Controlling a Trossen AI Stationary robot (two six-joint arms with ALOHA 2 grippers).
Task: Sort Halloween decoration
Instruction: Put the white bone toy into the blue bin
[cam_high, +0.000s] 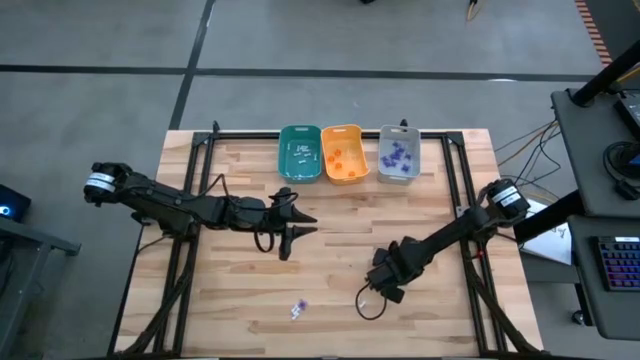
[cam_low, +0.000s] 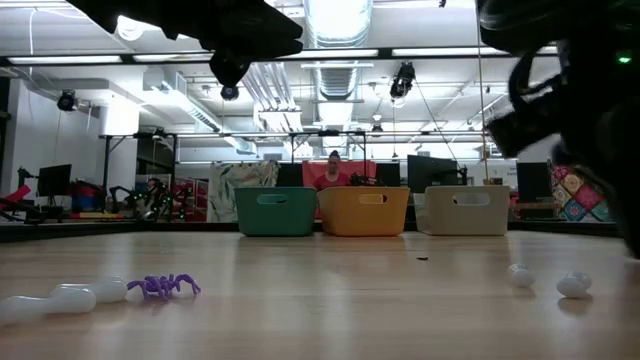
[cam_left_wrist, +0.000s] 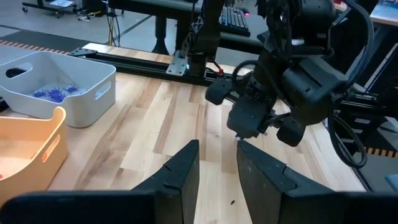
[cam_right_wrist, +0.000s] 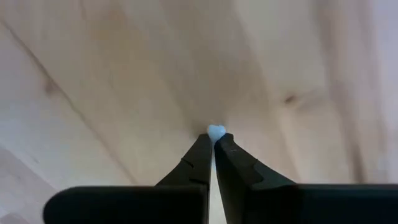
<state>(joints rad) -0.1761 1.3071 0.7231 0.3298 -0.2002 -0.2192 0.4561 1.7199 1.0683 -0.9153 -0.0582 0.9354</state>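
R gripper (cam_right_wrist: 214, 138) is pinching a tiny white trinket (cam_right_wrist: 216, 131) at its tips just above the worktop (cam_right_wrist: 124, 93); L gripper (cam_left_wrist: 217, 155) is hovering w/ fingers apart.

wood table (cam_high: 240, 275) — bins (cam_high: 345, 155), trinkets (cam_high: 297, 309)

Operator, you could not see the right gripper's (cam_high: 383, 287) fingertips from overhead, since its own dark body covered them. In its wrist view only a small white piece (cam_right_wrist: 216, 131) peeked out between the tips, with two rounded lobes, like a heart. At table level that gripper (cam_low: 575, 90) was a dark blur cut off by the frame's edge. The purple trinket (cam_high: 298, 307) beside it was too tiny to identify from overhead.
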